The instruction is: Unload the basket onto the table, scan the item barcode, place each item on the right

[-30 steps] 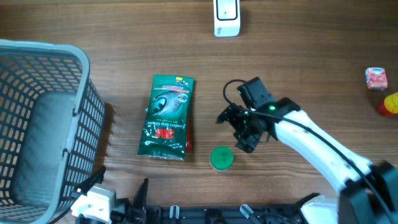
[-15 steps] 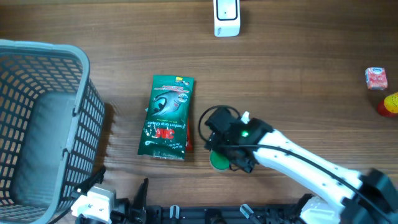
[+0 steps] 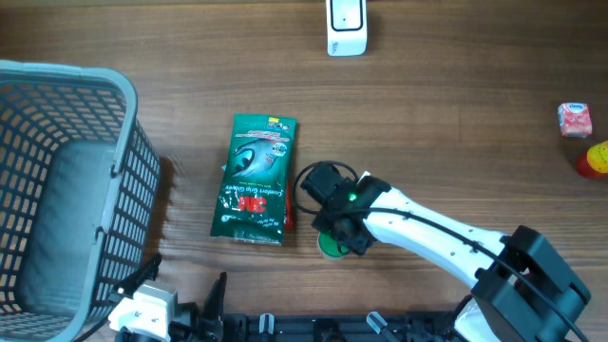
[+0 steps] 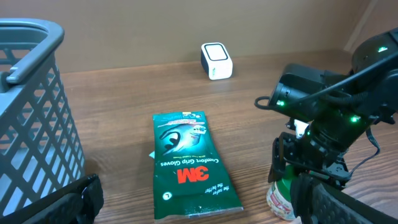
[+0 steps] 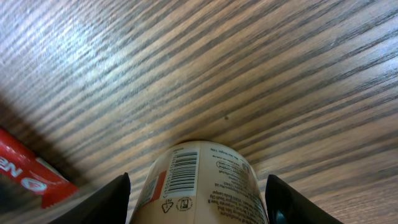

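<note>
- Bottle (image 3: 330,249) with a green lid stands upright on the wooden table (image 3: 456,114), near the front edge and just right of the lower corner of a green 3M glove pack (image 3: 255,179).
- Right gripper (image 3: 337,233) is down over the bottle and covers most of the lid from above.
- From the right wrist, its two fingers (image 5: 115,196) flank the bottle's white body, one on each side and right at its sides.
- The pads press on the bottle; the contact line sits at the bottom edge of that view.
- The bottle's label faces the wrist camera, with a barcode (image 5: 184,169) printed on it.
- Left gripper (image 4: 208,202) is raised at the front of the table with its fingers spread wide, well apart from the bottle.
- White scanner (image 3: 346,24) sits at the far edge of the table, well apart from the bottle.
- Grey mesh basket (image 3: 66,68) fills the left side, beside the glove pack.
- Small pink packet (image 3: 574,120) and a yellow-and-red item (image 3: 597,159) lie at the far right edge.
</note>
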You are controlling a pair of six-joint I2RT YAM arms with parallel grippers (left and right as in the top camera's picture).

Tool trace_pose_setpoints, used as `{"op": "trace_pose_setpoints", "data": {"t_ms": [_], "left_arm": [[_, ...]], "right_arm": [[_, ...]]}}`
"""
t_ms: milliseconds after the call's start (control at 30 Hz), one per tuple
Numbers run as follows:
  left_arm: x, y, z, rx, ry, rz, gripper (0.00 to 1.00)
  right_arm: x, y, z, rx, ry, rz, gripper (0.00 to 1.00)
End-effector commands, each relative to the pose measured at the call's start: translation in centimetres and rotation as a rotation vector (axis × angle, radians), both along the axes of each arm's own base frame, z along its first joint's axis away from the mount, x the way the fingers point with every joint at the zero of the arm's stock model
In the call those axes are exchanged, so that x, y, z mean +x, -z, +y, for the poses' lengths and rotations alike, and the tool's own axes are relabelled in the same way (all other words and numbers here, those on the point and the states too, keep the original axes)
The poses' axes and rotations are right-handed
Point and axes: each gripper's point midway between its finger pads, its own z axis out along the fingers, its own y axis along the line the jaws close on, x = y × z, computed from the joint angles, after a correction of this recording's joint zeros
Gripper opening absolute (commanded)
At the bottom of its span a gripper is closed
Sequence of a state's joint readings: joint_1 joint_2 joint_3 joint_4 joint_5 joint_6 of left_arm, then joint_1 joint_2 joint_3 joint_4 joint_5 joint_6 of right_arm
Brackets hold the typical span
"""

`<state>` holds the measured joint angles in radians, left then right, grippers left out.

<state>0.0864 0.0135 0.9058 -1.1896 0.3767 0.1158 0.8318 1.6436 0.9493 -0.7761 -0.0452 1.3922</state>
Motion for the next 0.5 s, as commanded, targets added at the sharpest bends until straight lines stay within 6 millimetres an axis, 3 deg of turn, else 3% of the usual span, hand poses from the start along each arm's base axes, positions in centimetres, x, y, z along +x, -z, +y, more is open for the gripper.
{"op": "trace_pose_setpoints", "data": {"t_ms": [0, 333, 467], "left_arm": [[-0.2, 0.0, -0.3, 0.007, 0.022, -0.010, 1.00], [-0.2, 0.0, -0.3, 0.007, 0.022, -0.010, 1.00], [-0.2, 0.0, -0.3, 0.007, 0.022, -0.011, 1.00]], "right_arm": [[1.9, 0.4, -1.4, -0.001, 0.141, 0.010, 0.64], [6.7, 0.3, -7.8, 0.049, 0.958, 0.088, 0.71], [7.9, 0.2, -7.8, 0.090, 1.057, 0.069, 0.74]]}}
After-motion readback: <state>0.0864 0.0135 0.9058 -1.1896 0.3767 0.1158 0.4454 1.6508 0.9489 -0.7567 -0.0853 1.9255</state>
